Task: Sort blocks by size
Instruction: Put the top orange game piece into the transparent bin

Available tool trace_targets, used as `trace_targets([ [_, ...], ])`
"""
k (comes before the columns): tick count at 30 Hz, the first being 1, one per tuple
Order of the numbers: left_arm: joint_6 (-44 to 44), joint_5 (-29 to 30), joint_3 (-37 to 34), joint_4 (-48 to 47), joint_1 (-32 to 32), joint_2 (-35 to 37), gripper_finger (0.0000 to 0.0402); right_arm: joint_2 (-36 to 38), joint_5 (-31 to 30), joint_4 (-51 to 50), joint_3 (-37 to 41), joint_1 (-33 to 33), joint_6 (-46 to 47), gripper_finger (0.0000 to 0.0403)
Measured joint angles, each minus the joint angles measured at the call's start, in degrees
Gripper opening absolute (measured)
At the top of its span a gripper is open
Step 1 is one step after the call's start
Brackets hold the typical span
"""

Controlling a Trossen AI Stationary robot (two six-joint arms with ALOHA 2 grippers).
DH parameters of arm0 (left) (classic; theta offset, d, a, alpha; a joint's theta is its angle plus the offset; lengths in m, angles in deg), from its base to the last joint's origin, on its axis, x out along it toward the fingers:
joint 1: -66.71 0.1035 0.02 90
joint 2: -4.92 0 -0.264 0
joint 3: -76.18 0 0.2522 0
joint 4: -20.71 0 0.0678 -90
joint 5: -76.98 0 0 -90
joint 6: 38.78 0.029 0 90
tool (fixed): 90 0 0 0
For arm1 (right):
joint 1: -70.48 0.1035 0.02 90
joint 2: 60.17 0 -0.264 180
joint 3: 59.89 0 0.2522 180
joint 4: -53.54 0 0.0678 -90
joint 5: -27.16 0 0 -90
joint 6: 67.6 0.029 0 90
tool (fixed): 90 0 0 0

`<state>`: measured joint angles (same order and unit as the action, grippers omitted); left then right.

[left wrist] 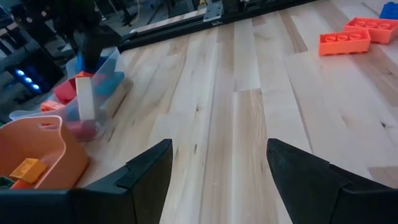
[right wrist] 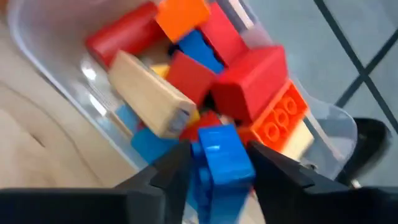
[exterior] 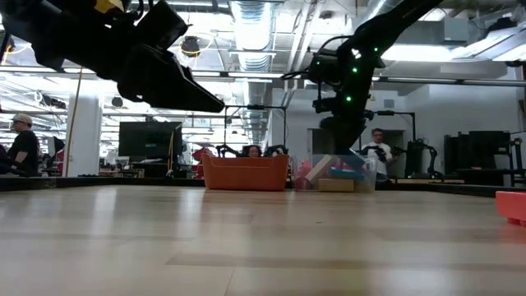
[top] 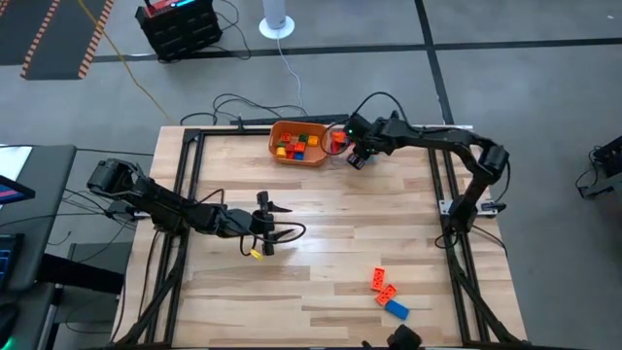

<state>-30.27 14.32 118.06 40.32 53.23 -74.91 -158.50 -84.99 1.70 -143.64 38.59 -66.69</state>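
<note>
At the far edge of the table (top: 321, 243), near its middle, the right gripper (top: 352, 156) hangs over the clear tub (right wrist: 56, 74), which sits just beside the orange bowl (top: 296, 144). The wrist view shows a blue block (right wrist: 225, 160) between its two fingers, directly above the heap of red, orange, blue and tan blocks already in the tub. The fingers sit close alongside the block, but whether they grip it or have just let go I cannot tell; judging by the position, this is the drop-off of a long block into the tub for bigger pieces. The orange bowl holds small cubes in several colours, so the two containers appear to serve as the two size classes. Left gripper (top: 264, 226) hovers over the table's centre, a little toward the left edge, fingers spread wide and holding nothing; a small yellow tag hangs on its cable just beside it, on the near side. Three blocks remain loose near the near right corner, well apart from both grippers: two orange blocks (top: 382, 286) touching or nearly so, and a second blue block (top: 396, 309) just beside them. Sorting looks mostly done, with three pieces left on the wood. People stand in the room beyond, away from the table.
</note>
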Motion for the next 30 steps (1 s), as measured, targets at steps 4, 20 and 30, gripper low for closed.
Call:
trace_targets([
  [4, -0.17, 0.01, 0.00, -0.19, -0.42, 0.00, 0.0253, 3.64, -0.07, -8.52, -1.73, 0.11, 0.26, 0.0225],
  [20, -3.68, -0.01, 0.00, -2.94, -0.99, 0.00, 0.0253, 21.97, 13.31, -17.35, 14.56, 41.85, 43.65, 0.0225],
  [30, -0.23, -0.46, 0.00, 0.90, -0.35, 0.00, 0.0253, 12.55, 17.11, -8.86, 14.62, 59.44, 71.87, 0.0225],
])
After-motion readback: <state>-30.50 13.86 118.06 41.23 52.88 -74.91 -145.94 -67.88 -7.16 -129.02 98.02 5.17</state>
